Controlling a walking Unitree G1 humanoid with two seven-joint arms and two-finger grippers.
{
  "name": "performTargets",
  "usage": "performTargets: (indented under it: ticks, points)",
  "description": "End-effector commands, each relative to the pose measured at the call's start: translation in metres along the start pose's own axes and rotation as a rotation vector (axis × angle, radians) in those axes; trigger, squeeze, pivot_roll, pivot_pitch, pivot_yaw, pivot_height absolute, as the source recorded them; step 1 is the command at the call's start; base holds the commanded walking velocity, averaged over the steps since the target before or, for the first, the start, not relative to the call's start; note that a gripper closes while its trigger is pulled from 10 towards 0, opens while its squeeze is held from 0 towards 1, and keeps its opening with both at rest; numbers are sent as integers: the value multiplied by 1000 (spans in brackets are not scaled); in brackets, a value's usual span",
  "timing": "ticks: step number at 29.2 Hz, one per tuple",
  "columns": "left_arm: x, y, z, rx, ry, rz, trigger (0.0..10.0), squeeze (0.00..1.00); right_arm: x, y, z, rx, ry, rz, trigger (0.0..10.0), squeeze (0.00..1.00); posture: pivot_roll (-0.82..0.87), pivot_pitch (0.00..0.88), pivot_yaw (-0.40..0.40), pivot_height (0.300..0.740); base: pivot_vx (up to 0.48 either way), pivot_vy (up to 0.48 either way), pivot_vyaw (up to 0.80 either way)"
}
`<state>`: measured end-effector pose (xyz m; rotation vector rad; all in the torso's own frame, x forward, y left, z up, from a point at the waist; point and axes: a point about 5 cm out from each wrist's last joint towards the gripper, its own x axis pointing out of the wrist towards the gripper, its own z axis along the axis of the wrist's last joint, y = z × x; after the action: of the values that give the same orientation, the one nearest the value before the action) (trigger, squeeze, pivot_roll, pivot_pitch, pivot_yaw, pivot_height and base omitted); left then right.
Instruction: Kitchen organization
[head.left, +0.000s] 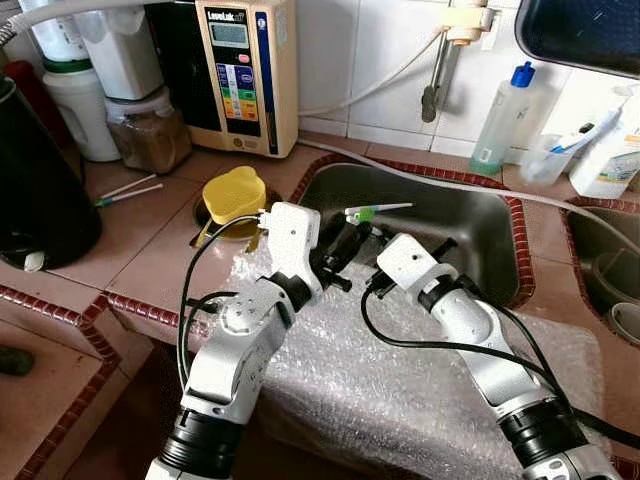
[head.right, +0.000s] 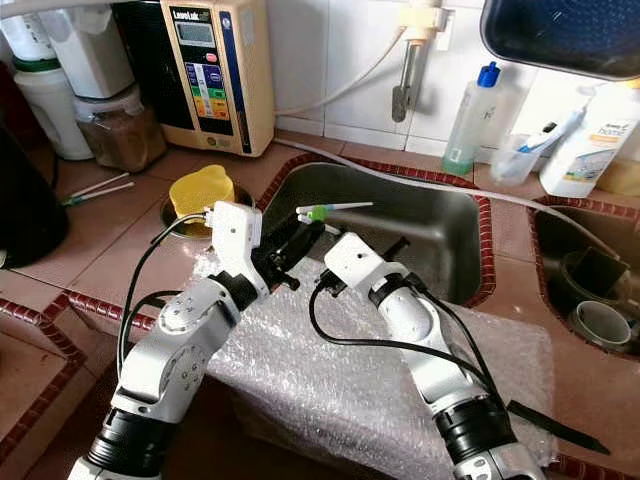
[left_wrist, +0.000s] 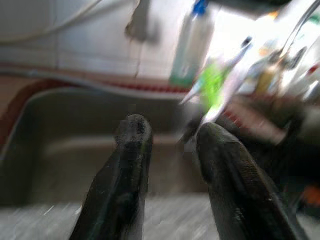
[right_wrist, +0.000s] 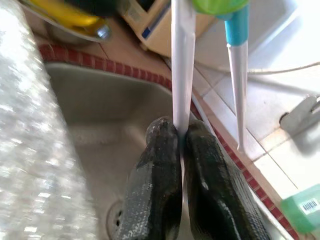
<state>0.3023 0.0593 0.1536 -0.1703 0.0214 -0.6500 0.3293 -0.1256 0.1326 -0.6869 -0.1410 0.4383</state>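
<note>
White-green training chopsticks, yellow sponge, red-edged counter.

Both silver arms are reached forward, wrists close together. The left hand is held open; the right hand is pinched tight.

Head stereo pair looking down over sink; wrist views close, facing it.

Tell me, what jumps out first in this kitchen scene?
Two silver arms meet over the steel sink. The right gripper pinches a pair of white-and-green training chopsticks, with the left gripper open just beside it. Bubble wrap drapes the counter edge below, and a yellow lid sits to the left.
</note>
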Motion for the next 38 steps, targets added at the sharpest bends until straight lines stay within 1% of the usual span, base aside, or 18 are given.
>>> performTargets:
  ticks: [1, 2, 6, 9, 10, 14, 15, 18, 19, 20, 21, 22, 23, 24, 33, 34, 37, 38]
  points:
    - [-3, 5, -5, 11, 28, 17, 10000, 1000, 4, -6, -2, -6, 3, -19, 0, 0, 21, 0, 19, 740, 0, 0, 0]
    - [-4, 6, -6, 27, 33, 22, 10000, 1000, 7, -6, -9, -10, 29, -17, 0, 0, 26, 0, 18, 740, 0, 0, 0]
    - [-6, 8, -8, 33, 39, 31, 10000, 1000, 9, -7, -14, -17, 53, -15, 0, 0, 31, 0, 17, 740, 0, 0, 0]
    - [-11, 12, -11, 39, 52, 46, 10000, 1000, 13, -8, -31, -26, 142, -18, 0, 0, 39, 0, 15, 740, 0, 0, 0]
    - [-11, 13, -11, 39, 53, 47, 10000, 1000, 13, -8, -32, -27, 150, -19, 0, 0, 39, 0, 15, 740, 0, 0, 0]
    - [-13, 13, -14, 47, 63, 47, 10000, 1000, 13, -9, -44, 11, 229, -39, 0, 0, 42, 0, 16, 740, 0, 0, 0]
    - [-14, 14, -14, 52, 67, 48, 10000, 1000, 12, -10, -51, 38, 269, -50, 0, 0, 45, 0, 16, 740, 0, 0, 0]
    - [-14, 14, -14, 58, 67, 49, 10000, 1000, 11, -10, -56, 66, 297, -54, 0, 0, 47, 0, 16, 740, 0, 0, 0]
    - [-14, 13, -14, 59, 67, 50, 10000, 1000, 11, -10, -58, 68, 310, -56, 196, 451, 48, 0, 16, 740, 0, 0, 0]
    - [-13, 13, -14, 59, 67, 50, 10000, 1000, 10, -10, -61, 82, 324, -55, 4824, 1000, 51, 0, 16, 740, 0, 0, 0]
    - [-13, 13, -14, 59, 67, 50, 10000, 1000, 10, -10, -61, 82, 324, -55, 4824, 1000, 51, 0, 16, 740, 0, 0, 0]
    - [-13, 12, -13, 60, 66, 48, 10000, 1000, 11, -10, -62, 88, 329, -55, 8627, 1000, 52, 0, 15, 740, 0, 0, 0]
    - [-13, 12, -13, 61, 66, 48, 10000, 1000, 11, -10, -63, 87, 329, -57, 8627, 1000, 52, 0, 15, 740, 0, 0, 0]
    - [-13, 12, -13, 60, 65, 49, 10000, 1000, 11, -9, -63, 96, 332, -54, 10000, 1000, 52, 0, 15, 740, 0, 0, 0]
    - [-13, 11, -14, 58, 66, 57, 10000, 1000, 12, -6, -66, 135, 347, -51, 10000, 1000, 52, 0, 14, 740, 0, 0, 0]
    - [-13, 11, -14, 64, 68, 58, 10000, 1000, 12, -5, -67, 165, 355, -48, 10000, 1000, 51, 0, 14, 740, 0, 0, 0]
    - [-13, 12, -15, 74, 70, 63, 10000, 1000, 12, -4, -67, 185, 354, -52, 10000, 1000, 51, 0, 15, 740, 0, 0, 0]
    - [-13, 12, -15, 77, 73, 69, 10000, 1000, 13, -5, -66, 216, 354, -61, 10000, 1000, 50, 0, 15, 740, 0, 0, 0]
